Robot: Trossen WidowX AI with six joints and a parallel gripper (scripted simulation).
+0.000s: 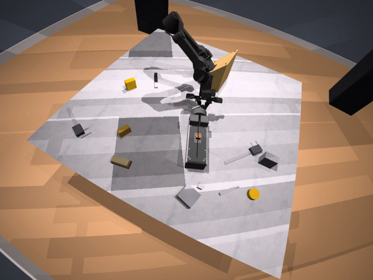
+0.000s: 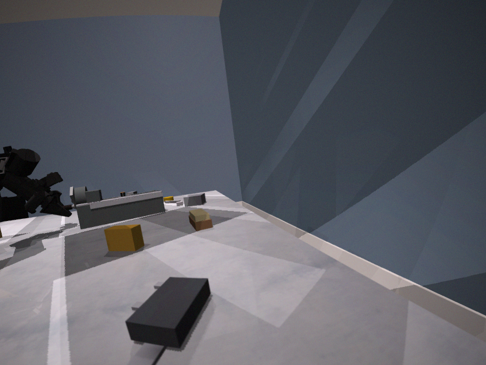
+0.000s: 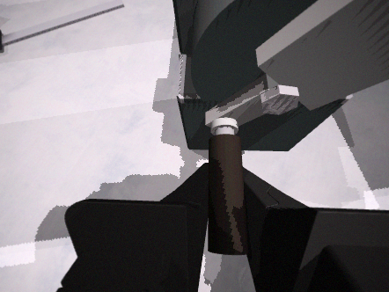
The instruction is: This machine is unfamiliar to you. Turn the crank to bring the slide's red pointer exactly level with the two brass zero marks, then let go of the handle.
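Holds the brown crank handle (image 1: 202,106) (image 3: 225,189) between the closed fingers of the gripper (image 1: 202,106) (image 2: 70,209) (image 3: 220,170), with contact on both sides. Shows a pale collar (image 3: 224,125) just beyond the handle, toward the machine (image 1: 193,147) (image 2: 121,210) (image 3: 198,132). Places the crank at the end of the machine nearest the arm (image 1: 188,46) (image 2: 23,184). Carries the red pointer (image 1: 198,136) on the machine's slotted top, inside a pale outline between the grey blocks and the far end. Appears close to level with the small brass marks, but too small to confirm as exact. Leaves the handle unreleased. Lies flanked by a mustard block (image 1: 123,130) (image 2: 119,238) on one side and a yellow disc (image 1: 253,194) (image 2: 167,198) on the other, both well apart from the machine
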